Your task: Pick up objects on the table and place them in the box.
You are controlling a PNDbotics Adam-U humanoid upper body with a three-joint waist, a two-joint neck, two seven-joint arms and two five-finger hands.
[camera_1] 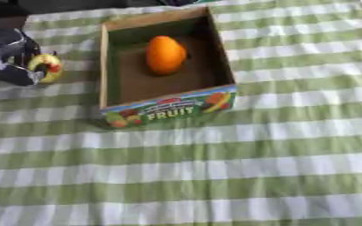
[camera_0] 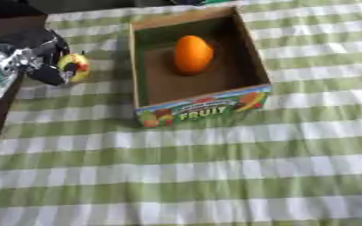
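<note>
Left hand (camera_0: 45,57) curled round yellow-red fruit (camera_0: 76,67) beside box (camera_0: 250,48); orange fruit (camera_0: 193,54) already inside. Next: carry over wall, release.

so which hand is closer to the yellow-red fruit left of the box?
Left. The left hand is curled around the yellow-red fruit, just left of the box. The right hand shows in neither view, so its distance can't be judged.
</note>
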